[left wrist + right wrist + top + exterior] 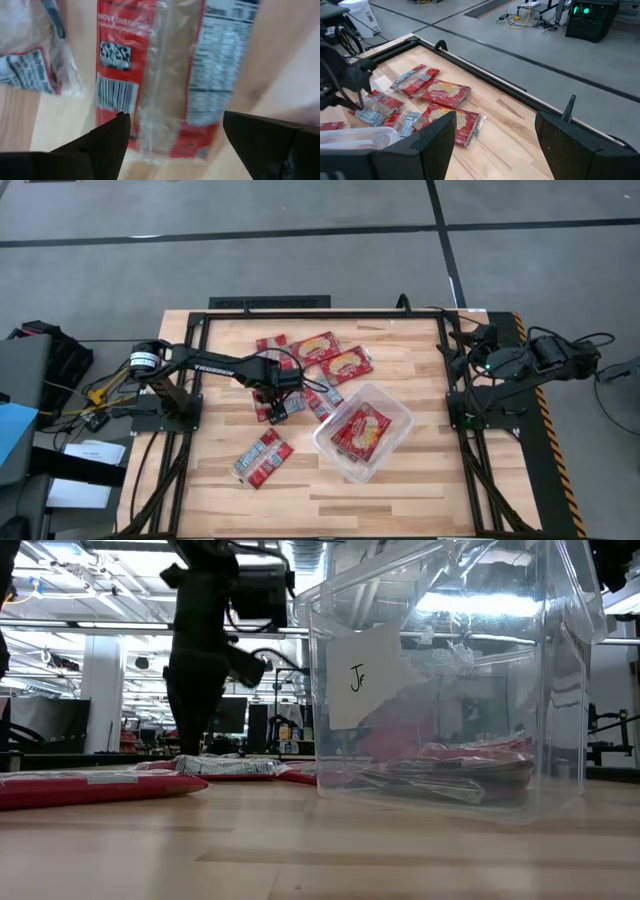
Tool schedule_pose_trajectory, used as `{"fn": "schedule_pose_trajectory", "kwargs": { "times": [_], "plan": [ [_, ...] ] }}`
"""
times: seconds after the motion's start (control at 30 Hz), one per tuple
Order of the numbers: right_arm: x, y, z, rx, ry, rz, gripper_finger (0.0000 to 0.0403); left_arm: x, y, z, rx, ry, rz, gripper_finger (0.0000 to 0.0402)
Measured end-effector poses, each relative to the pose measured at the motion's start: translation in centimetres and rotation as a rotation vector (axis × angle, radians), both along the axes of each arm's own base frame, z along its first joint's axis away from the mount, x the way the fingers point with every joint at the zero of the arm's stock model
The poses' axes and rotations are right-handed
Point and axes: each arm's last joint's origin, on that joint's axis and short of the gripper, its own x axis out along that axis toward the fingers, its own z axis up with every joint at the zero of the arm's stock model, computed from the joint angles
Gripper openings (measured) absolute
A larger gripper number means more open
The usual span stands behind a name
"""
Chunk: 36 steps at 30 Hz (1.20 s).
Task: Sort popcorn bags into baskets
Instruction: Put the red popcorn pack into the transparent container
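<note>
My left gripper [277, 408] [175, 130] hangs open just above a red popcorn bag [155, 75] near the table's middle, left of the tub. Its fingers stand on either side of one end of the bag, which lies flat with its barcode and nutrition print facing up. The clear plastic tub [398, 412] [440, 690] sits right of centre with red bags [360, 430] flat on its floor. Several more bags lie loose on the wood, among them a pair [330, 355] toward the far edge and one [262, 457] toward the near edge. My right gripper [495, 130] waits open at the table's right edge.
Another bag [30, 75] lies close beside the one under my left gripper. A black frame [320, 313] runs round the table's edges. The tub's wall carries a white paper label [365, 680]. Bare wood lies along the near edge [330, 510].
</note>
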Motion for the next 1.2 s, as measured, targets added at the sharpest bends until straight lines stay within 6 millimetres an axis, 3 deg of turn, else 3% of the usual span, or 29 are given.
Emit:
{"fn": "schedule_pose_trajectory", "kwargs": {
  "times": [0.17,0.27,0.37,0.6,0.9,1.2],
  "plan": [
    [0.0,0.0,0.0,0.011,-0.01,-0.006,0.0295,-0.9,0.0,-1.9,0.039,0.013,0.026,0.03],
    [0.0,0.0,0.0,0.013,-0.012,-0.007,0.0295,-1.6,0.0,-2.6,0.033,0.037,0.05,0.0269],
    [0.0,0.0,0.0,0.013,-0.013,-0.007,0.0295,-2.0,-0.2,-3.0,0.025,0.046,0.05,0.0209],
    [0.0,0.0,0.0,0.014,-0.014,-0.008,0.0295,-2.2,-0.2,-3.2,0.027,0.047,0.129,0.0022],
    [0.0,0.0,0.0,0.014,-0.014,-0.008,0.0295,-1.7,-0.4,-2.2,-0.005,0.073,0.211,0.0001],
    [0.0,0.0,0.0,0.014,-0.014,-0.008,0.0295,0.8,-1.6,3.1,0.007,0.017,0.203,0.0]
  ]
}}
